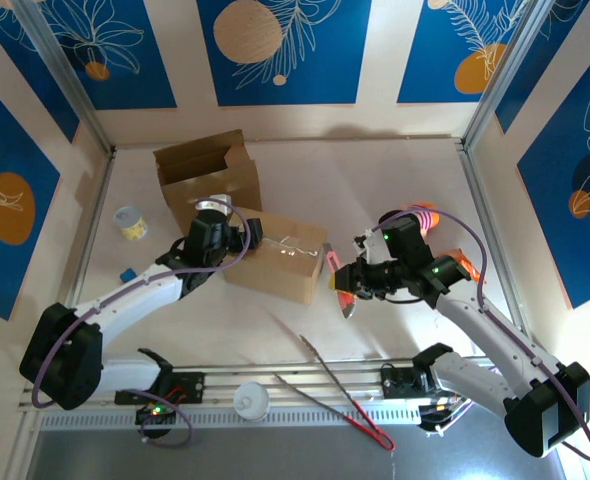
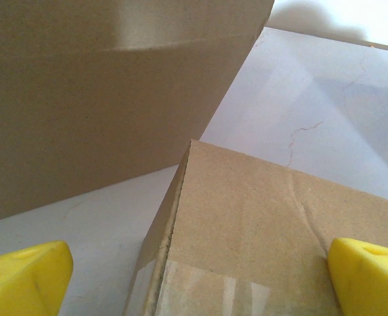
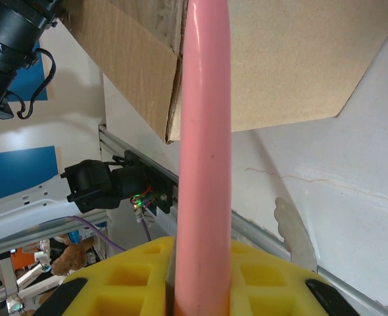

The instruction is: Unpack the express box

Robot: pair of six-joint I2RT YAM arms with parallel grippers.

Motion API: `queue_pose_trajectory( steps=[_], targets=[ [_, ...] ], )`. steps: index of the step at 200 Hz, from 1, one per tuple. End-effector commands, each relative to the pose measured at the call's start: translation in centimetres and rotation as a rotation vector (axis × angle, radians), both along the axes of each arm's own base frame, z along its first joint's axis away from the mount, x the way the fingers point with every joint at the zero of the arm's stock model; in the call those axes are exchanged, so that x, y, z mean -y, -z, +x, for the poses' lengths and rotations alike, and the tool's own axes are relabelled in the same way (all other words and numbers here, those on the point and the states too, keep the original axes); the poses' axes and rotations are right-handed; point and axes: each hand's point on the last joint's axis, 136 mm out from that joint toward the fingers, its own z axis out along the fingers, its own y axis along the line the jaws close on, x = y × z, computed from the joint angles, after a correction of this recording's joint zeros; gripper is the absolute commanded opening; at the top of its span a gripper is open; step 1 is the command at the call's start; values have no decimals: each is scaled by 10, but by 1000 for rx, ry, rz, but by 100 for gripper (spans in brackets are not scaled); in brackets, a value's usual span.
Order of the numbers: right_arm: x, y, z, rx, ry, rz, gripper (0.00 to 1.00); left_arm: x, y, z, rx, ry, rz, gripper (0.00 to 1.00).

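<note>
The taped express box (image 1: 275, 262) is lying at the centre of the counter (image 1: 395, 190). The left pincer (image 1: 220, 238) is sitting released over the box's 9 o'clock end, with its yellow fingertips (image 2: 23, 276) standing wide apart either side of a box corner. The right pincer (image 1: 353, 280) is clenching a pink-handled tool (image 1: 333, 264) just off the box's 3 o'clock end. An open carton (image 1: 207, 172) is standing at 11 o'clock from the box. Tongs (image 1: 340, 392) are lying at 5 o'clock.
</note>
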Motion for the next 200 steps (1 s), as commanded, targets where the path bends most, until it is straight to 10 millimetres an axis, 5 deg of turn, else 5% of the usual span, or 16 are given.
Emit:
queue_pose_trajectory(
  steps=[1, 200],
  targets=[
    [-2, -7, 0, -7, -2, 18, 0, -16, 56, -24, -177, -6, 134, 99],
    [0, 11, -9, -71, 10, -9, 0, -15, 56, -23, -176, -8, 137, 99]
  ],
)
